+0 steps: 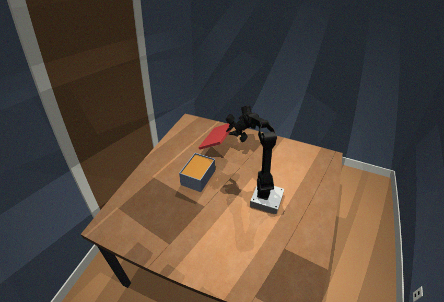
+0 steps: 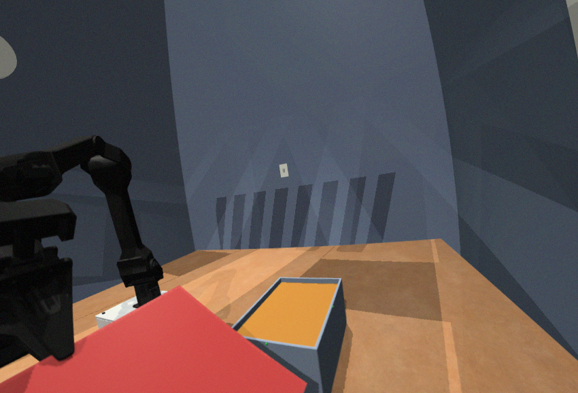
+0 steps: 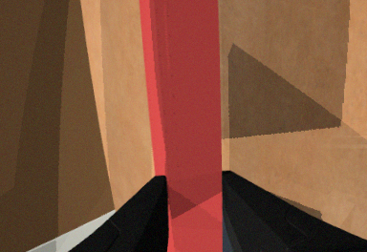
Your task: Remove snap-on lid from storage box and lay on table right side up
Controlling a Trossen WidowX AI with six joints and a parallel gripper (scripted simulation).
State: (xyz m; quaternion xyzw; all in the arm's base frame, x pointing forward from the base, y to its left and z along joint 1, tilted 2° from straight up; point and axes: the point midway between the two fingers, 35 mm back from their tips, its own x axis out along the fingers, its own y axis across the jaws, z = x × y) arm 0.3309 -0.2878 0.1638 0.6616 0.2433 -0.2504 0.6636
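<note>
The red lid is off the box and held in the air above the table, beyond the box in the top view. It is tilted, its far end lower. My gripper is shut on the lid's near edge, one finger on each side. The storage box stands upright and open on the table, grey-blue with an orange inside. The lid's underside is mostly hidden.
The arm's white base plate stands on the table, to the right of the box in the top view. The table's back edge runs behind the lid and gripper. A dark shadow lies on the table between lid and box.
</note>
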